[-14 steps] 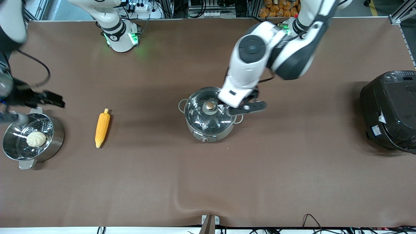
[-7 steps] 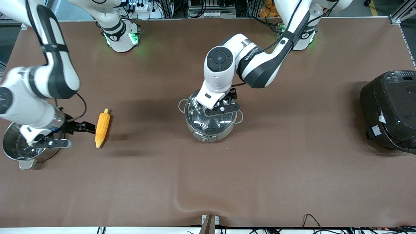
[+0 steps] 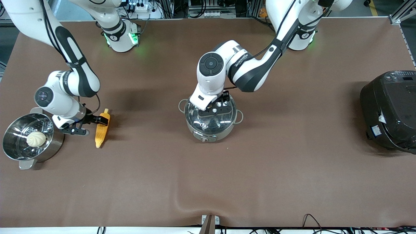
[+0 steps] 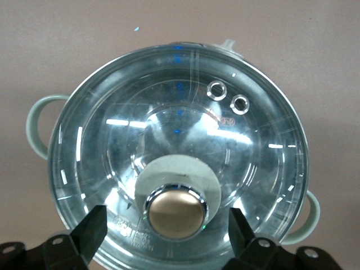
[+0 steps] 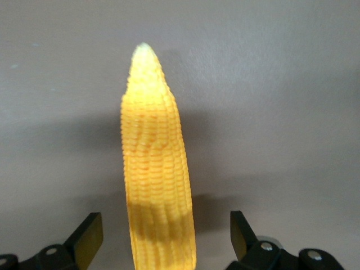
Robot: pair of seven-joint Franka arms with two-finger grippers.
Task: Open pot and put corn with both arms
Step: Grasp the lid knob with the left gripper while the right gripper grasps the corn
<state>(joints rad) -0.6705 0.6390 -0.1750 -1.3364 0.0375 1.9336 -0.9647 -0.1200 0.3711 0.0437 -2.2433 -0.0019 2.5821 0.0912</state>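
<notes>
I've got the corn (image 3: pixel 102 128) lying flat, tip toward the front camera; right gripper (image 3: pixel 90 125) spread wide astride it, left gripper (image 4: pixel 164 236) wide around the pot (image 3: pixel 210 118) knob.

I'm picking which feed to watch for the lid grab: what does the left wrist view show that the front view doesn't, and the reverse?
Only the left wrist view shows the copper knob sitting between the left gripper's open jaws, untouched. Only the front view shows the corn, the right gripper open around it, the steamer pot, its bun and the rice cooker. Both show the pot with its glass lid on.
</notes>
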